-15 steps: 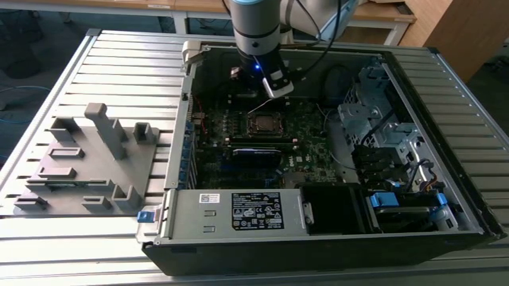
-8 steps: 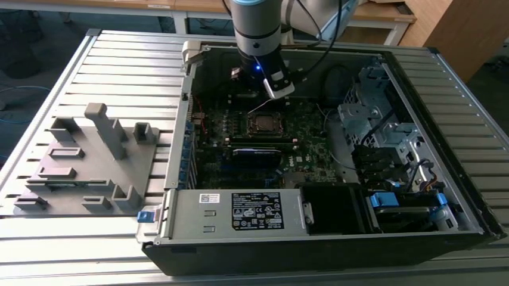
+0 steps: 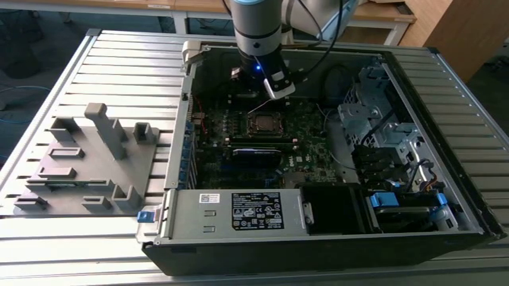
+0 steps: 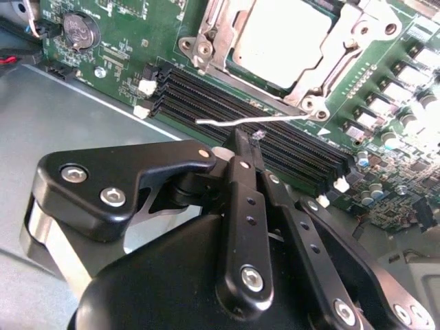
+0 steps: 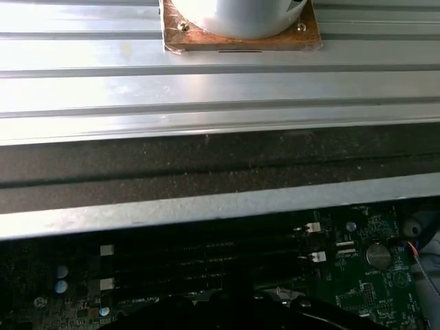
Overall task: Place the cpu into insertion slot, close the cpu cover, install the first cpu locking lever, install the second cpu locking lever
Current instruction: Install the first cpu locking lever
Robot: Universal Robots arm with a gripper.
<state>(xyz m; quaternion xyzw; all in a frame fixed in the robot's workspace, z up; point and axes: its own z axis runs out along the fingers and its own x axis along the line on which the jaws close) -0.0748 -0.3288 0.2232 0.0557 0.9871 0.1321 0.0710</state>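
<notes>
Pose: the arm (image 3: 256, 33) enters from the far edge of the exterior view, its last links close to vertical and pointing down. A blue light shows on the wrist (image 3: 258, 67), with a pale camera mount (image 3: 278, 87) just below it. State: in the second wrist view, the gripper (image 4: 240, 139) has its black linkage fingers (image 4: 245, 199) drawn together, tips meeting without a gap.

In the exterior view the tabletop (image 3: 119, 59) is lit evenly from above, while the computer case (image 3: 334, 250) interior is left in shadow. In the second wrist view the cpu (image 4: 282, 38) is washed out by glare. In the first wrist view the motherboard (image 5: 364, 234) is rendered dim and soft beside the glaring tabletop.
</notes>
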